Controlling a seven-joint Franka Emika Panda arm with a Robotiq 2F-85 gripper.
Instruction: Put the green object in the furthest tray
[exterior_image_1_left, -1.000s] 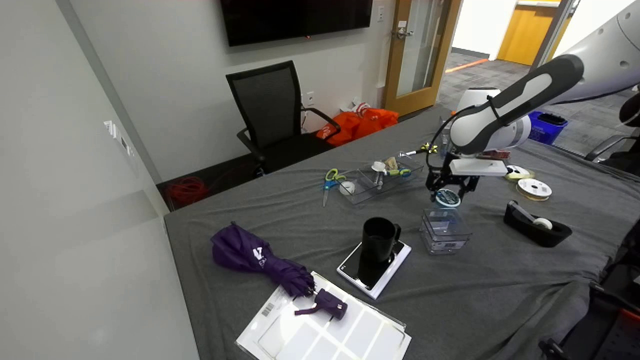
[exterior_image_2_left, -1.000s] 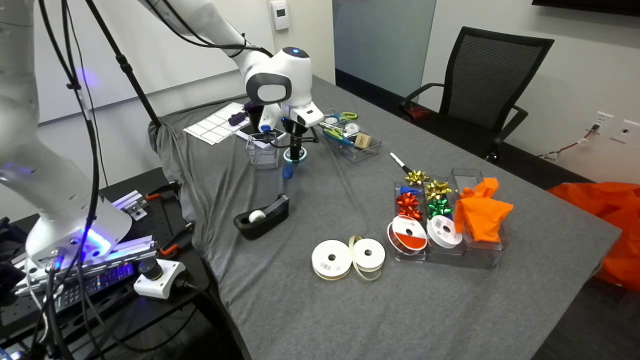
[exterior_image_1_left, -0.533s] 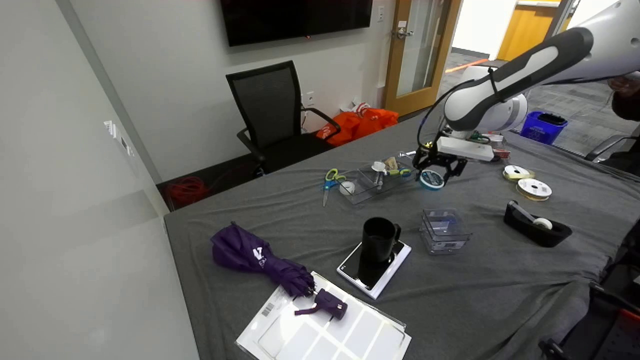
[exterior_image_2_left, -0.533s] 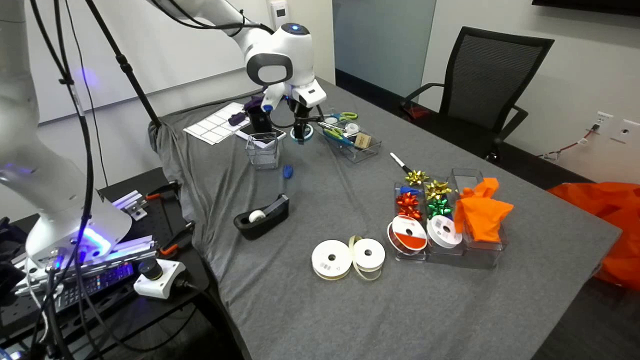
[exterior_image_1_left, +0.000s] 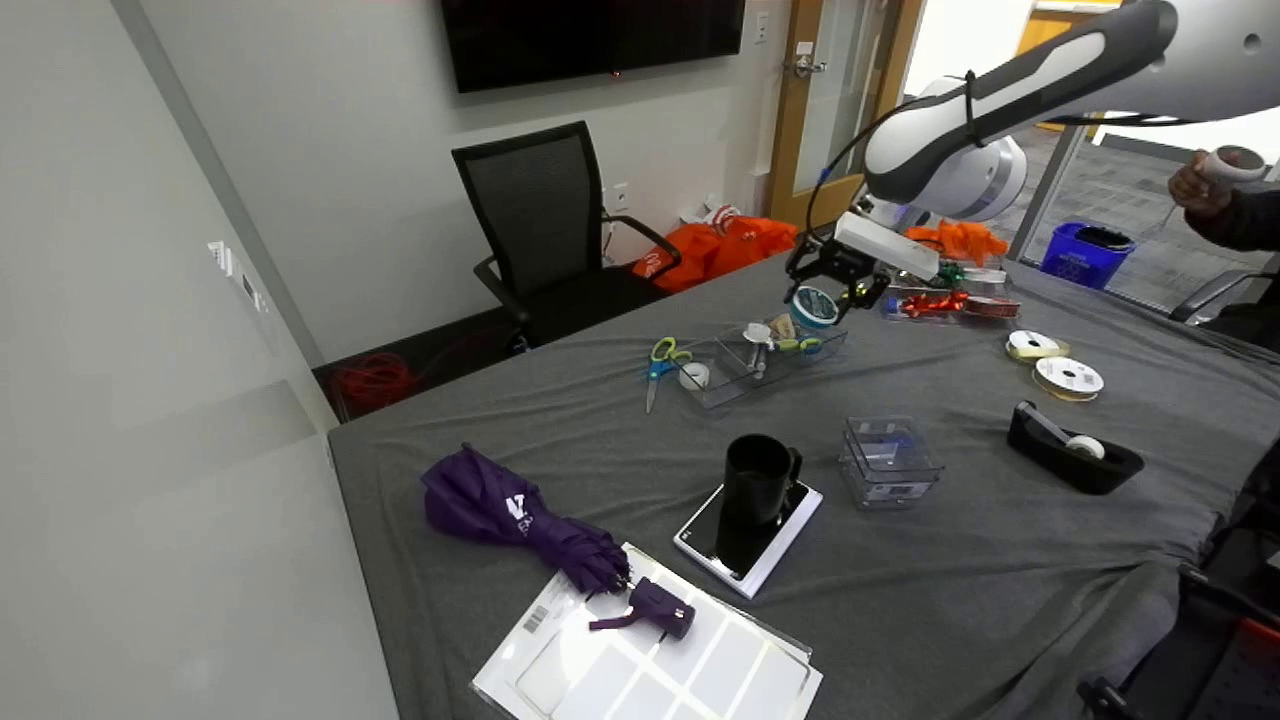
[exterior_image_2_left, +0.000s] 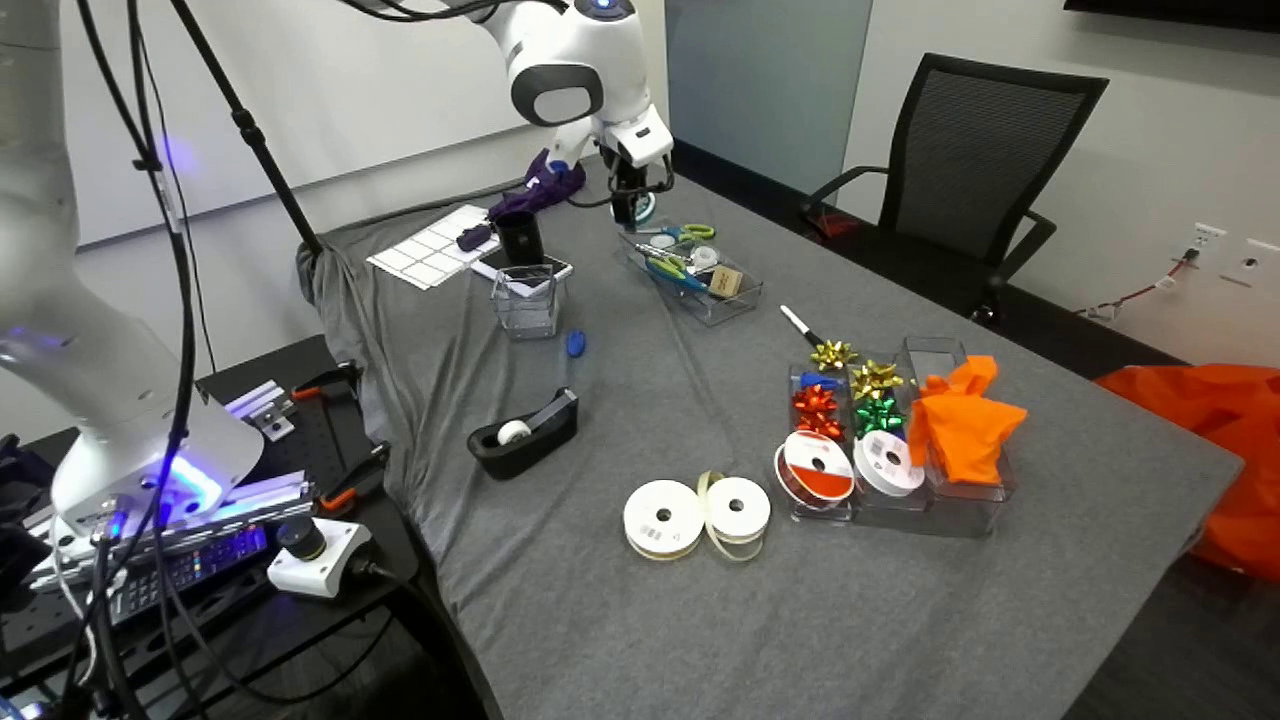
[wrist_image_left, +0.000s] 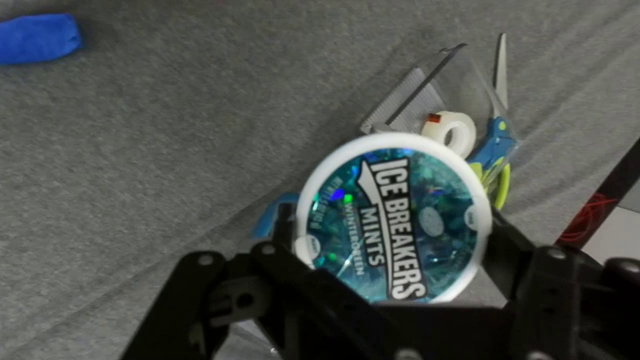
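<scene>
- Hand (wrist_image_left: 390, 214) was spread only to the width of the mint tin (wrist_image_left: 392, 220), gripping it by opposite edges.
- Mint tin, teal lid with white rim, was held well above the tabletop (exterior_image_1_left: 560, 420).
- Long clear tray (exterior_image_1_left: 722, 390), tape roll (wrist_image_left: 464, 131) inside, showed partly behind the tin in the wrist view; could not tell whether directly beneath.
- Pair of scissors (exterior_image_1_left: 657, 370) lay just beside the tray's end.

A black mug (exterior_image_1_left: 757, 480) stands on, apparently, a flat box (exterior_image_1_left: 738, 556).
</scene>
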